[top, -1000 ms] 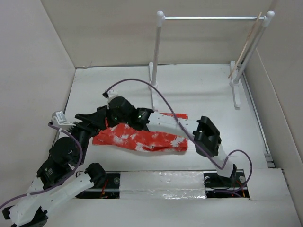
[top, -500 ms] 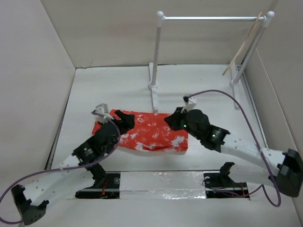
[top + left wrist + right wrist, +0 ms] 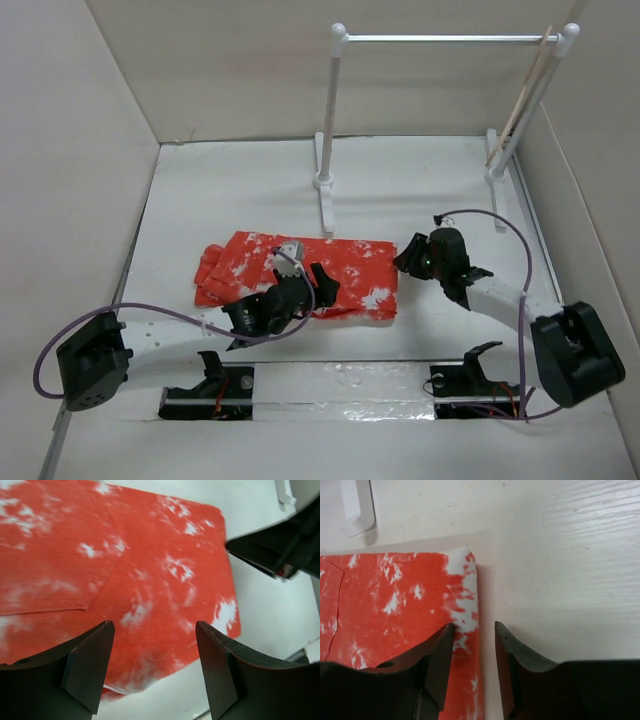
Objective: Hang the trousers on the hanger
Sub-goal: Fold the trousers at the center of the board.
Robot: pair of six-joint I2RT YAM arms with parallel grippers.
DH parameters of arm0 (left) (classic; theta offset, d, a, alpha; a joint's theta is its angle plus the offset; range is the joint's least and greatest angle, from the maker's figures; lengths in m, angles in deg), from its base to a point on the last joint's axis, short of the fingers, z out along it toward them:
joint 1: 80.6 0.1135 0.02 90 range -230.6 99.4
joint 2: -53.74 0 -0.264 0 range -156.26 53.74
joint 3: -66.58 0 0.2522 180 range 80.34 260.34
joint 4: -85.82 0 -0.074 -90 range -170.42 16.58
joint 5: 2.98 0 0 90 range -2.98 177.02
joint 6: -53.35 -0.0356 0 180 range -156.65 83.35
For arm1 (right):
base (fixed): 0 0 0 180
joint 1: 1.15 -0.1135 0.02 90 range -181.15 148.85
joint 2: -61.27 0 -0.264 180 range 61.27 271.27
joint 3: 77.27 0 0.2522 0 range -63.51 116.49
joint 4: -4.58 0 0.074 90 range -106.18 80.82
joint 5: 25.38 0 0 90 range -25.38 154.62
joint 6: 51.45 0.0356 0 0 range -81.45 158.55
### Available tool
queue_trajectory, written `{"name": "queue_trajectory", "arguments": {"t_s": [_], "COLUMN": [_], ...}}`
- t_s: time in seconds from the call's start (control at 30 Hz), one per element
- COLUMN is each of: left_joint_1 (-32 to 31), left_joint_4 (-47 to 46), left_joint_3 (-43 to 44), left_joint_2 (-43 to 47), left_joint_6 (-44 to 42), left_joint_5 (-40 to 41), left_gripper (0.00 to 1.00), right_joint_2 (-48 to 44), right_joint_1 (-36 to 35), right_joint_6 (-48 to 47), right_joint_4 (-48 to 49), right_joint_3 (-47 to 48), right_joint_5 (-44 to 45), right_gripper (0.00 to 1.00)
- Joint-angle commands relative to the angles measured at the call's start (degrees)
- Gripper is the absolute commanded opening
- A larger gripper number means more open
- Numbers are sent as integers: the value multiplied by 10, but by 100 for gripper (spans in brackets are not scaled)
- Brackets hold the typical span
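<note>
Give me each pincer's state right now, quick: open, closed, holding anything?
Left pincer: open, empty, above the red-orange white-speckled cloth trousers.
Right pincer: partly open at the trousers' edge, gripping nothing.

Robot lab — bare white enclosure [image 3: 240, 70], taped table edge [image 3: 340, 385]

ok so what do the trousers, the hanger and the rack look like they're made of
Trousers: woven cloth, matt. The cloth looks smooth in the left wrist view, and they lie flat and limp.
Hanger: probably wood, pale beige and thin, though too small to be sure.
Rack: smooth white uprights, likely plastic or painted metal. Its top bar looks like grey metal.
</note>
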State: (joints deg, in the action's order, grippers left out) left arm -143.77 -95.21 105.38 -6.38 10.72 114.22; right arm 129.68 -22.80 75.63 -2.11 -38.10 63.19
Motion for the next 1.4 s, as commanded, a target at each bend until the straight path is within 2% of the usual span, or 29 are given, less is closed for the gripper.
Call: {"name": "queue_trajectory", "arguments": {"t_s": [0.0, 0.07, 0.17, 0.27, 0.43, 0.5, 0.57, 0.63, 0.67, 0.7, 0.8, 0.87, 1.0, 1.03, 1.23, 1.37], "left_joint_1": [-14, -32, -53, -97, -131, -136, -142, -142, -142, -142, -142, -142, -115, -98, -51, 13], "left_joint_4": [-102, -135, -153, -177, -186, -162, -149, -139, -114, -98, -48, -40, -31, -31, -26, -38], "left_joint_3": [-24, -46, -66, -79, -53, -27, -14, -9, 0, 4, 13, 15, 18, 19, 20, 32], "left_joint_2": [-25, -51, -92, -126, -191, -212, -209, -193, -169, -155, -92, -52, -26, -21, 32, 80], "left_joint_6": [10, 28, 52, 77, 95, 94, 88, 82, 72, 69, 61, 48, 23, 18, -21, -62], "left_joint_5": [-48, -48, -51, -20, -1, 14, 25, 38, 46, 68, 114, 127, 133, 121, 105, 60], "left_gripper": [60, 58, 50, 42, 41, 41, 42, 45, 47, 49, 51, 52, 53, 53, 54, 54], "right_joint_2": [72, 100, 142, 191, 236, 229, 201, 138, 115, 67, -1, -46, -51, -41, -25, -83], "right_joint_1": [15, 32, 50, 64, 76, 76, 68, 51, 41, 29, -36, -70, -60, -42, -29, -37], "right_joint_6": [-18, -13, -5, -9, -22, -33, -45, -53, -56, -56, -38, -16, 8, 14, 47, 62], "right_joint_4": [119, 142, 175, 188, 161, 123, 108, 67, 55, 45, 43, 58, 121, 121, 149, 110], "right_joint_3": [42, 51, 68, 102, 176, 193, 180, 154, 142, 128, 63, 13, -59, -69, -135, -144], "right_joint_5": [-80, -89, -109, -116, -135, -128, -111, -72, -60, -50, -39, -38, -50, -62, -57, -43], "right_gripper": [38, 17, 0, 0, 0, 12, 29, 45, 50, 50, 46, 37, 16, 7, 2, 0]}}
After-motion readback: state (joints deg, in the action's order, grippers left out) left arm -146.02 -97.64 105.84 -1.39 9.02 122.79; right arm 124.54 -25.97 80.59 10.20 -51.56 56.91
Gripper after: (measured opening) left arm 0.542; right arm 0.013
